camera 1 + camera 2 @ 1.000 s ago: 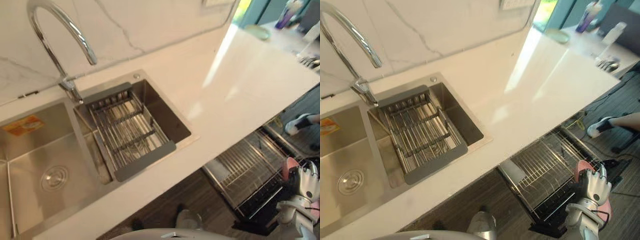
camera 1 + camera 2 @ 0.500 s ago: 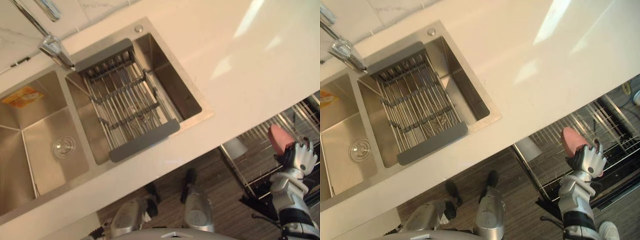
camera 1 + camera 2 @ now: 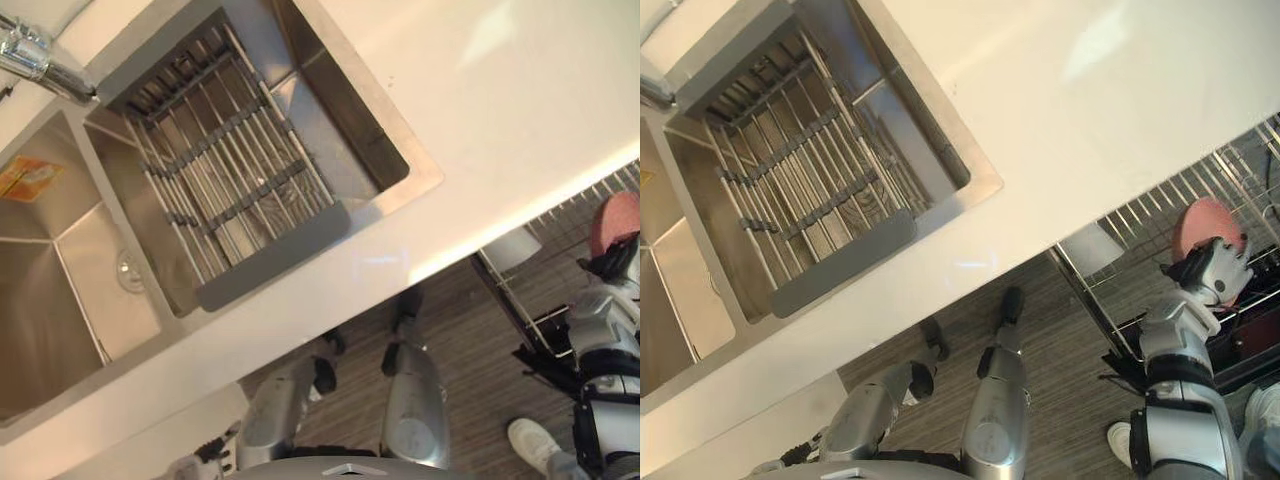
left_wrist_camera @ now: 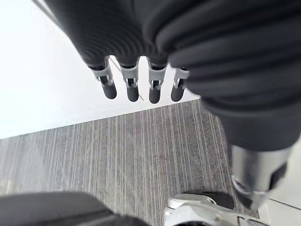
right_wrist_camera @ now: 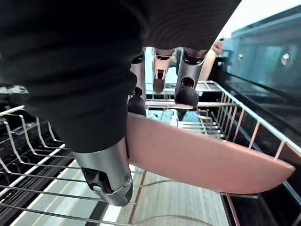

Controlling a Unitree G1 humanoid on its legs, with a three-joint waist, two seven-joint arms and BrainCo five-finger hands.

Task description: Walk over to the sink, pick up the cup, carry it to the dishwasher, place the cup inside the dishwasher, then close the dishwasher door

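Pink plate (image 5: pixel 211 162) sits in the right hand (image 3: pixel 1213 277), lying tilted on its side. The dark-tipped fingers (image 5: pixel 186 95) are curled over its upper edge and the thumb (image 5: pixel 107 176) presses from below, so the grip is closed on it. In the right wrist view the plate hangs over the wire dishwasher rack (image 3: pixel 1140 225), which is pulled out below the edge of the white counter (image 3: pixel 1060 120). It looks to be just above the wires, though whether it touches them cannot be told from here.

From the head camera, the hand and plate show at the far right, over the rack and well apart from the steel sink (image 3: pixel 60 300). A grey-framed drying rack (image 3: pixel 225 170) spans the sink's right basin, and the base of the faucet (image 3: pixel 40 65) stands just beside it.

Off to the side, the left hand (image 4: pixel 141 61) hangs with its fingers (image 4: pixel 132 89) straight and relaxed, holding nothing, above a grey striped floor (image 4: pixel 141 155).
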